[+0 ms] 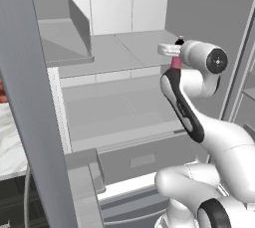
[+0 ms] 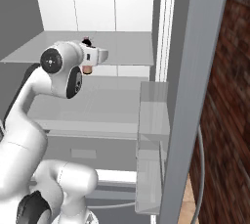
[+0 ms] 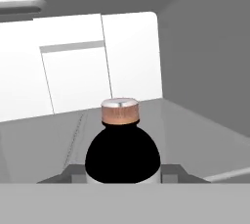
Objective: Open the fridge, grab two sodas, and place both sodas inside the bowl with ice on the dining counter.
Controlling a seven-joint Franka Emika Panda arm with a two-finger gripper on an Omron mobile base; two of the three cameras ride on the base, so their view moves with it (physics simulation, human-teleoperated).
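Reaching into the open fridge (image 1: 124, 117), both doors swung wide, arm stretched over the pale grey shelves. End effector (image 3: 123, 175) level with the upper shelf, fingers (image 3: 73, 173) spread to either side of one soda (image 3: 123, 157), close against its dark shoulder, pinching it. Soda upright off that shelf, in front of its edge, copper-toned cap on top, pink body just peeking past the wrist (image 1: 176, 62) toward the right side of the fridge interior.
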